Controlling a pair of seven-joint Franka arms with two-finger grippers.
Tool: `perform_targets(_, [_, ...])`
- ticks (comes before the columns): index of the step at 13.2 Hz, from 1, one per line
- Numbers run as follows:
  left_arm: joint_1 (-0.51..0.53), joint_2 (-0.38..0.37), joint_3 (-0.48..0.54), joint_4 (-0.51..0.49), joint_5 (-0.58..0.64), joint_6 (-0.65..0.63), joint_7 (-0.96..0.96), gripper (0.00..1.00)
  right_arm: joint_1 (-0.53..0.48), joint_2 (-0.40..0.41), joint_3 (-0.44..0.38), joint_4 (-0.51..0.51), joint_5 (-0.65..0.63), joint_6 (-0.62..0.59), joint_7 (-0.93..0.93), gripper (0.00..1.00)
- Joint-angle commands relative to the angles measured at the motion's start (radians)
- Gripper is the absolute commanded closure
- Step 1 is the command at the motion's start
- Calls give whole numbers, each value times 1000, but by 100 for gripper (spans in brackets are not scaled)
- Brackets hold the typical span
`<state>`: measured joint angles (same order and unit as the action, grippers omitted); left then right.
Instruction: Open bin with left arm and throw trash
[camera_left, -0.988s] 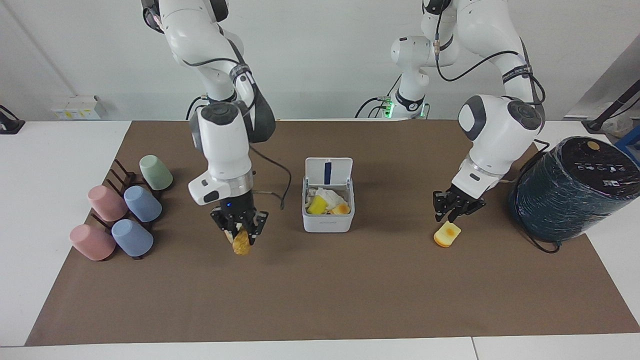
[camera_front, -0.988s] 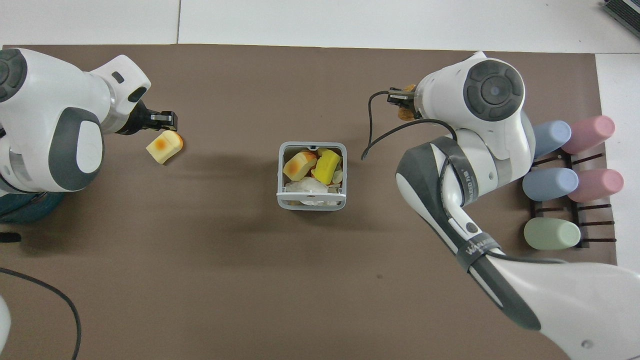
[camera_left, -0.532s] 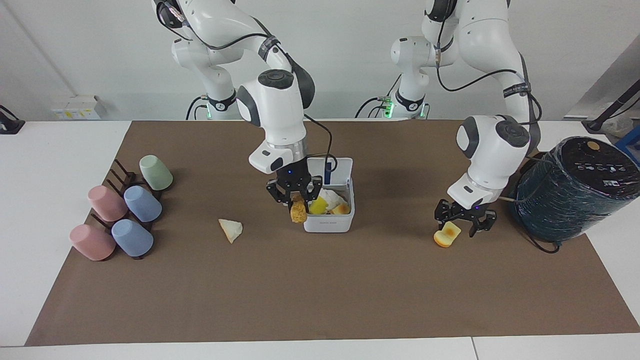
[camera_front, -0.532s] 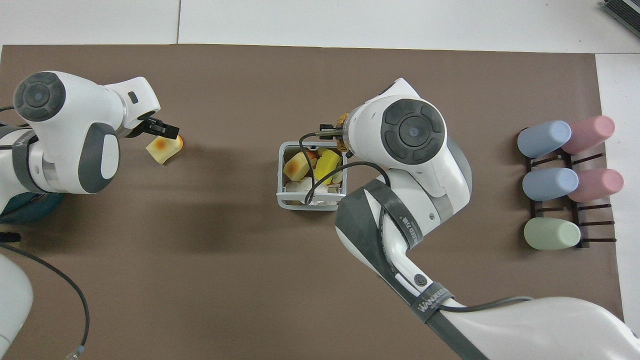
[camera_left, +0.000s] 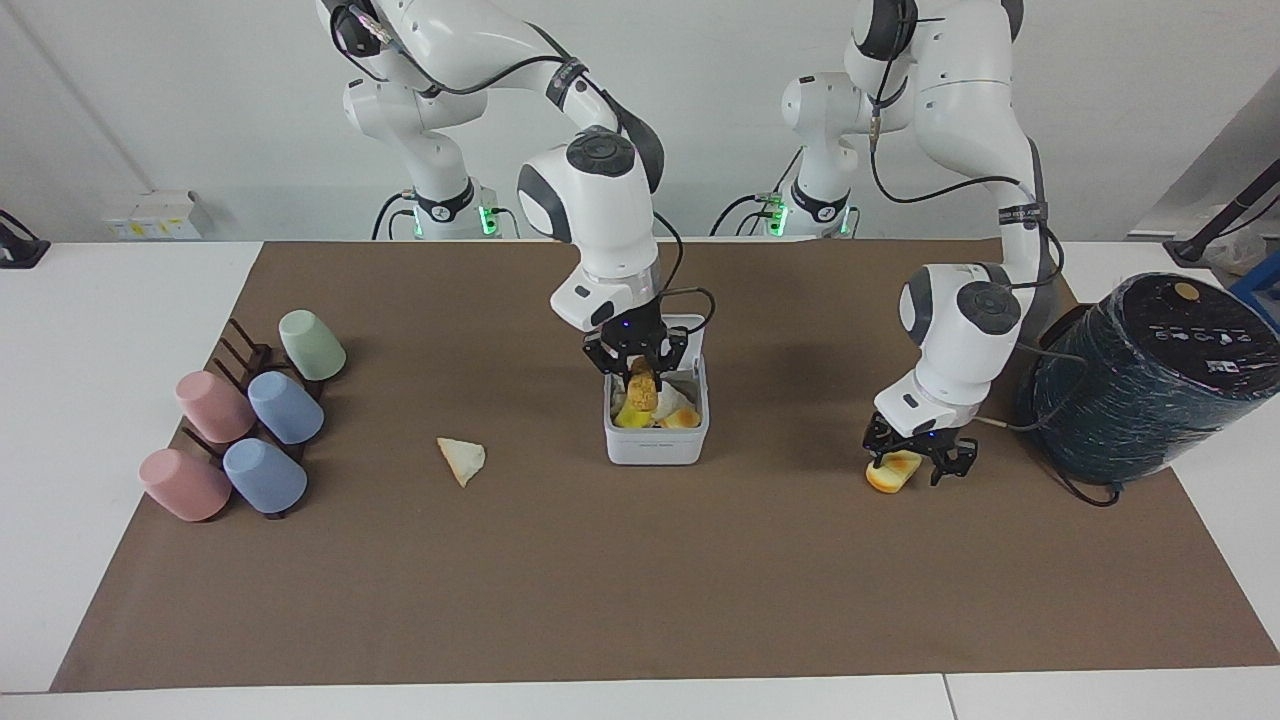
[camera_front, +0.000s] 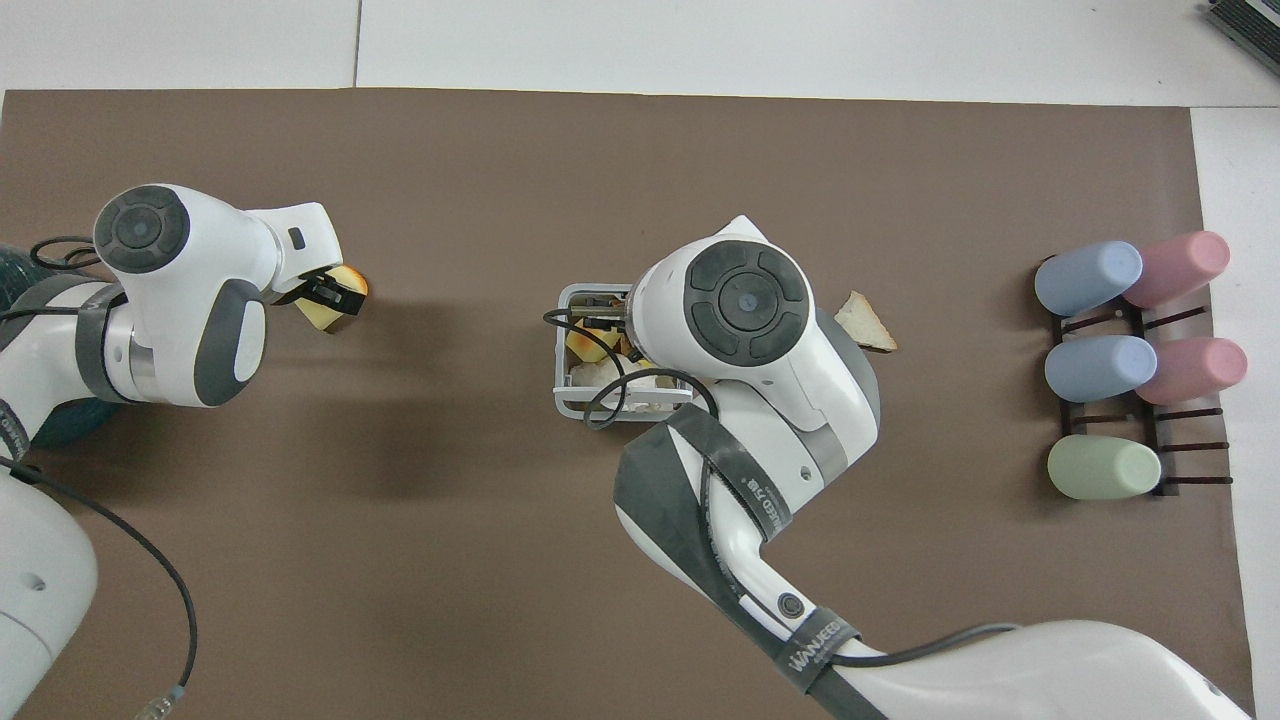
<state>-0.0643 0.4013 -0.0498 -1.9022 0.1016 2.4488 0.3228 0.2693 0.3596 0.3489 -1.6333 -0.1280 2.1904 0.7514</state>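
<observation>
Since a moment ago the right gripper (camera_left: 637, 362) has carried the golden-brown oval lump (camera_left: 642, 385) from beside the small white square bin (camera_left: 655, 446) to directly over its open top, fingers clamped on the lump, which hangs just above the yellow and orange scraps already inside. That arm's white wrist hides part of the bin from overhead, and the raised lid is partly hidden too. Meanwhile the left gripper (camera_left: 918, 459) has come down onto the yellow-orange toast-like slice (camera_left: 893, 472), which lies on the brown mat toward the left arm's end of the table, just beside the big dark teal wrapped cylinder (camera_left: 1150, 378). Its fingers straddle the slice, spread wide; whether they touch it I cannot tell. Toward the right arm's end, a whitish triangular wedge (camera_left: 462, 460) lies flat between the bin and a dark rack (camera_left: 240, 352) of five pastel cups (camera_left: 285, 407), well apart from both grippers.
</observation>
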Motion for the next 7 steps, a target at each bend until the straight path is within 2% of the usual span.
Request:
perform_targets(1, [3, -39, -2, -98, 27, 61, 1, 22, -13, -27, 7, -14, 28, -27, 11, 2])
perform_targets(2, [4, -41, -4, -98, 27, 55, -1, 38, -16, -25, 7, -8, 28, -27, 13, 0])
perform_targets(5, [6, -41, -2, -65, 26, -6, -24, 100, -57, -42, -2, -5, 16, -29, -1, 0])
perform_targets(7, [-3, -33, -4, 20, 26, -121, -63, 100, -111, -59, -2, -5, 8, -52, -39, 0])
